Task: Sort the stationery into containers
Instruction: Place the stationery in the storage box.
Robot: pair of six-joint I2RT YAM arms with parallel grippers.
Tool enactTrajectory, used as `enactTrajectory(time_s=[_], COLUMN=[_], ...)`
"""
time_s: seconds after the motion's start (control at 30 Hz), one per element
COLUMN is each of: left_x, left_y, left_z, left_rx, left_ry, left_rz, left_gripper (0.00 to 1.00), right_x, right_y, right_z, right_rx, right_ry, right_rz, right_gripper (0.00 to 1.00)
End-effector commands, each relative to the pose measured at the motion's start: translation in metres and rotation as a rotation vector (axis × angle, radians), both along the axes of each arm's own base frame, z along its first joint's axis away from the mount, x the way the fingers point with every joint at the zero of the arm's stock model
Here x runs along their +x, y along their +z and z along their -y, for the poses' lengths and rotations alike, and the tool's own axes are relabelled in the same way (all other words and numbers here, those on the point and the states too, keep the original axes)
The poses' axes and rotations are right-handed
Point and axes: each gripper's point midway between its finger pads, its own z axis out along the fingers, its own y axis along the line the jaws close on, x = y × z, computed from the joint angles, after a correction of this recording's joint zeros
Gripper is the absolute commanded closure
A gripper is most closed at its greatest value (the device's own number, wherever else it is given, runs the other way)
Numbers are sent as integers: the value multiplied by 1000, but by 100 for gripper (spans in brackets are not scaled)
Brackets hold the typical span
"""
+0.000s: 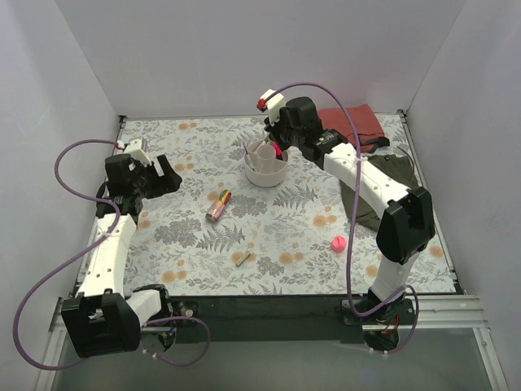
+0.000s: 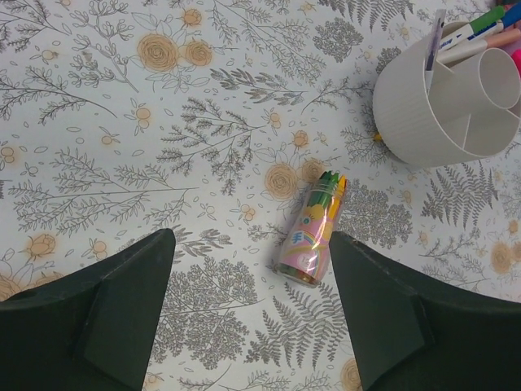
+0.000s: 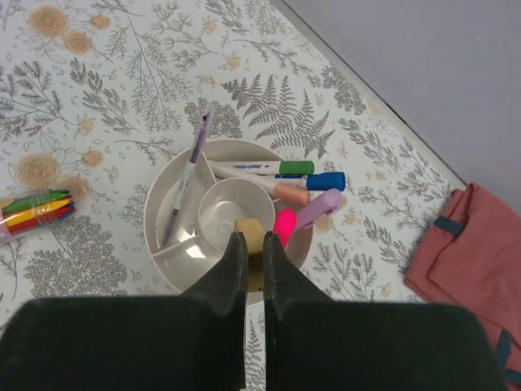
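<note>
The round white bowl (image 1: 265, 169) stands at the middle back of the table. My right gripper (image 3: 254, 241) is shut on a tan bit (image 3: 248, 226) and holds it over the bowl's rim (image 3: 159, 204), next to the central cup. Pens with green (image 3: 293, 168), blue (image 3: 326, 180) and pink (image 3: 291, 194) caps, a lilac tube (image 3: 319, 207) and a pink-tipped highlighter (image 3: 284, 224) lie in the bowl. My left gripper (image 2: 252, 244) is open above the table. The pink-orange patterned tube (image 2: 312, 232) lies just ahead of its right finger. It also shows in the top view (image 1: 218, 206).
Another tan bit (image 1: 242, 259) and a pink ball (image 1: 338, 243) lie on the near part of the floral table. A folded red cloth (image 1: 350, 124) and an olive-green cloth (image 1: 399, 175) lie at the back right. Grey walls close three sides.
</note>
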Motion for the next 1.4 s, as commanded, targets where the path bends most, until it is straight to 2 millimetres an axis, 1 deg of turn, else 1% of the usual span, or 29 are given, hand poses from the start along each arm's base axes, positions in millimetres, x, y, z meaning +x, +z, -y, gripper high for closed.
enactTrajectory(time_s=[0.0,0.03,0.1,0.13,0.23,0.3,0.33,0.43,0.6,0.7,0.73,1.0,1.03,1.07,1.1,1.13,1.2,1.23,1.37], left_x=[14,16,21,22,27,28,29,30,32,33,34,33,33,33,33,34,34,34,36], left_y=[19,17,19,19,20,19,19,18,19,20,19,22,21,22,22,22,21,21,23], left_z=[0,-1,-2,-3,-4,-4,-4,-2,-1,-1,-1,-3,-3,-3,-3,-4,-4,-4,-3], left_rx=[21,21,27,29,37,36,35,27,16,16,14,27,31,30,31,33,34,34,29], left_ry=[-32,-33,-31,-31,-34,-34,-33,-41,-44,-45,-44,-41,-41,-39,-37,-37,-38,-38,-39], left_rz=[56,49,59,61,67,62,61,58,60,60,58,65,64,66,65,67,66,66,73], left_gripper=[23,23,23,23,23,23,23,23,23,23,23,23,23,23,23,22,23,23,23], right_x=[2,1,0,-1,-3,-4,-4,-11,-15,-13,-13,0,1,1,1,1,-1,-2,-4], right_y=[10,4,-1,-8,-15,-23,-23,-33,-43,-47,-51,-63,-65,-67,-66,-66,-68,-66,-63], right_z=[-24,-26,-25,-23,-17,-14,-11,-10,-5,-2,-1,4,5,6,6,8,9,10,13], right_rx=[29,29,27,17,0,-14,-16,-44,-57,-67,-75,-97,-103,-105,-105,-105,-109,-107,-103], right_ry=[71,76,73,69,66,65,61,104,104,95,90,58,49,44,41,34,31,30,23], right_rz=[28,12,-1,-12,-18,-32,-32,-44,-67,-70,-75,-78,-81,-83,-82,-82,-85,-81,-80], right_gripper=[99,99,99,99,99,99,99,99,99,99,99,99,80,69,63,54,51,49,49])
